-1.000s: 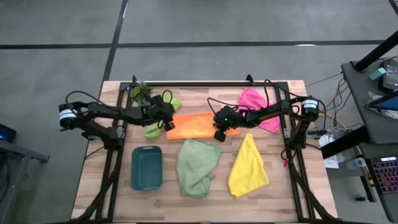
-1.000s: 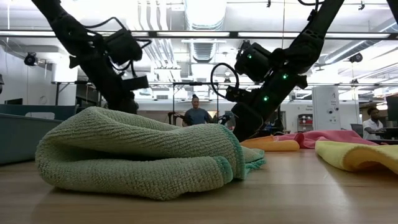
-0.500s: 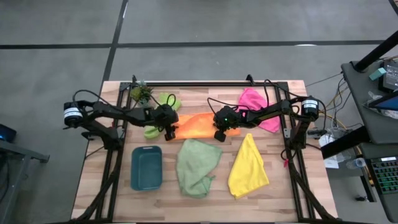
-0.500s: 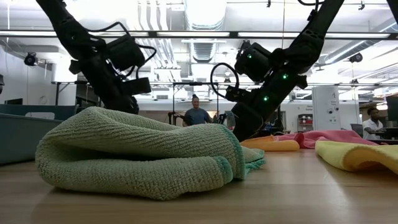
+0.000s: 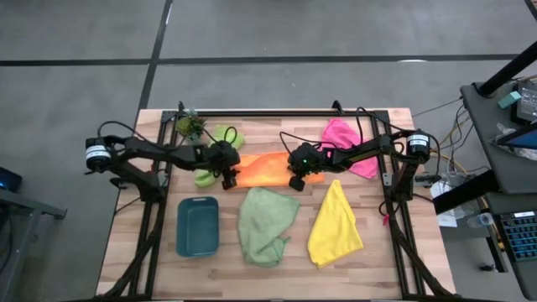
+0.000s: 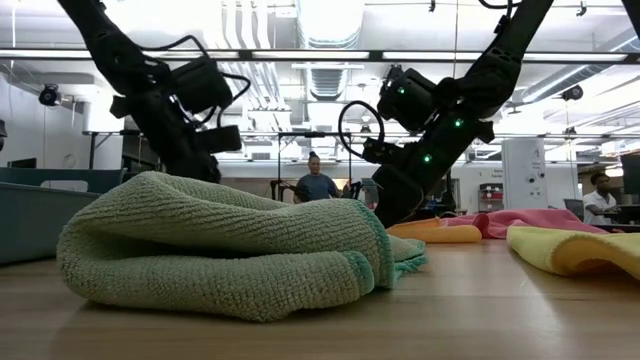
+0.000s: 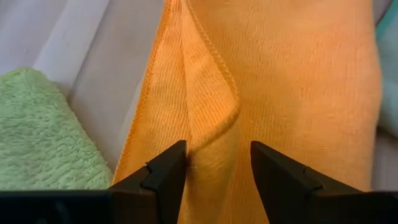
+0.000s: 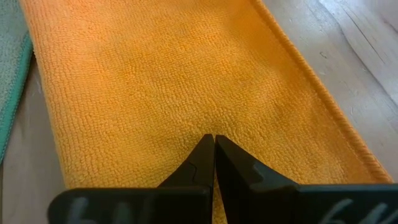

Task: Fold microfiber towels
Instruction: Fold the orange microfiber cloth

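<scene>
My left gripper [image 7: 217, 163] has its two fingers [image 7: 163, 171] parted, standing either side of a raised fold at the end of the orange towel [image 7: 273, 93]; the fold rises between the tips, and I cannot tell whether they pinch it yet. My right gripper [image 8: 214, 149] is clenched tight, tips pressed together, resting on the same orange towel [image 8: 168, 81] near its other end; whether any cloth is caught between them I cannot tell.

In the high view, that orange towel [image 5: 270, 169] lies flat in the middle of the frame, slightly below centre, with my left gripper [image 5: 227, 177] at its left end and my right gripper [image 5: 296, 180] toward its right end. Just left of it sits the lime green towel [image 5: 215, 153], bunched up. The pink towel [image 5: 346, 143] is crumpled at upper right, under my right arm. Below the orange one, the pale sage green towel [image 5: 265, 222] lies folded over, and the yellow towel [image 5: 335, 225] spreads to its right. A teal tray [image 5: 198, 225] sits lower left, and a small potted plant [image 5: 189, 125] stands at the table's [image 5: 386, 268] upper left.
</scene>
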### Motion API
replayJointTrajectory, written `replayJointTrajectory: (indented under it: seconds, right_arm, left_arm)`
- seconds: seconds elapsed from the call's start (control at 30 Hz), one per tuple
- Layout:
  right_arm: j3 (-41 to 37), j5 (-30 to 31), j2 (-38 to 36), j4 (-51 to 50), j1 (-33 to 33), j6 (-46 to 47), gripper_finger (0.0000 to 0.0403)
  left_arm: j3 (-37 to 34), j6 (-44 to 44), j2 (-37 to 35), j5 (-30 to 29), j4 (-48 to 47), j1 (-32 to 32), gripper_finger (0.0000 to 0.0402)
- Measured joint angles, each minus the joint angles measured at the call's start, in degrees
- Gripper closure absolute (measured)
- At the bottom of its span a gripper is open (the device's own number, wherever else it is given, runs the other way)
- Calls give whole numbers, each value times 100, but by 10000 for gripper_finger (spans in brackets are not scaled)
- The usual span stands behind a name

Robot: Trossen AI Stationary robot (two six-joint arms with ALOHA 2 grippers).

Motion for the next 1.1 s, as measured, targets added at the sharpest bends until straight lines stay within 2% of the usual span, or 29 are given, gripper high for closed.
replayJointTrajectory:
  seconds: [0.07, 0.2, 0.27, 0.43, 0.63, 0.93, 1.0, 1.1]
  right_arm:
    - [0, -1, 0, 0, 0, 0, 394]
    - [0, -1, 0, 2, 0, -1, 394]
    - [0, 0, 0, 2, 0, 0, 394]
    - [0, 0, 0, 4, 0, -1, 394]
    - [0, 0, 0, 2, 0, 1, 394]
    - [0, -1, 0, 2, 0, -1, 394]
    - [0, 0, 0, 2, 0, -1, 394]
    - [0, -1, 0, 2, 0, 0, 394]
  left_arm:
    - [1, -81, -99, 221, -81, -8, 238]
    - [1, -329, -203, 1368, -156, -12, 238]
    - [1, -434, -196, 1564, -168, -34, 238]
    - [-1, -422, -127, 1391, -156, -23, 238]
    - [-1, -174, -120, 488, -172, -17, 238]
    - [-5, -7, -118, 487, -347, -23, 241]
    - [-5, 117, -118, 490, -354, -23, 254]
    - [-5, 323, -118, 487, -341, -23, 297]
